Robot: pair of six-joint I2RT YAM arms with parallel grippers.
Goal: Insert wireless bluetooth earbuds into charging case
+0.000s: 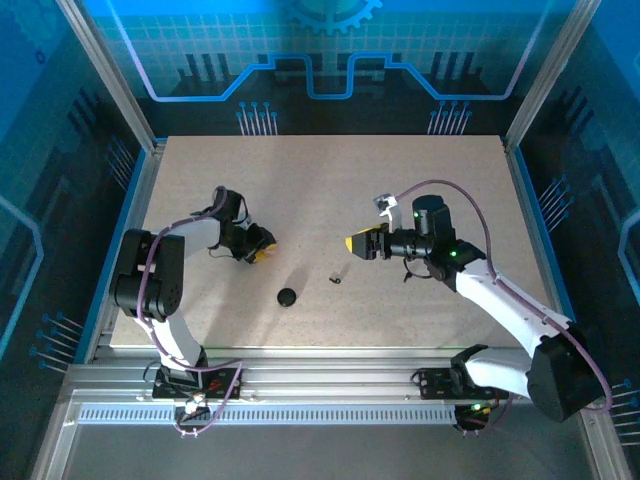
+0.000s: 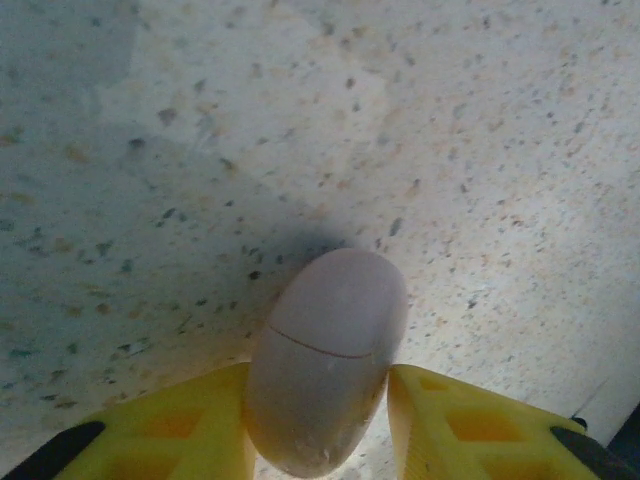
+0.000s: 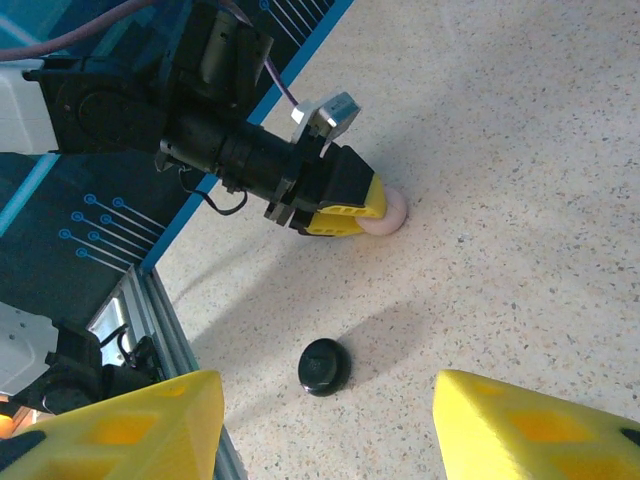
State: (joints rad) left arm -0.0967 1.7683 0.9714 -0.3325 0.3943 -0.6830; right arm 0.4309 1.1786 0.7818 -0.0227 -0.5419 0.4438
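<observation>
Left gripper (image 2: pixel 318 405) straddles pink case (image 2: pixel 325 360) on worktop (image 1: pixel 320 190), left of centre; clamped or loose, cannot tell. Right gripper (image 1: pixel 356 243) fingers apart, empty. Black earbud (image 1: pixel 336 278) just right of black case (image 1: pixel 287 297).

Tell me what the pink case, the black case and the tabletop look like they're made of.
Pink case: likely smooth plastic with a soft satin sheen; a thin seam line crosses it.
Black case: probably matte plastic, showing hardly any glare.
Table: pale, finely speckled and flat, maybe laminate or a composite board; the look leaves it open.
</observation>
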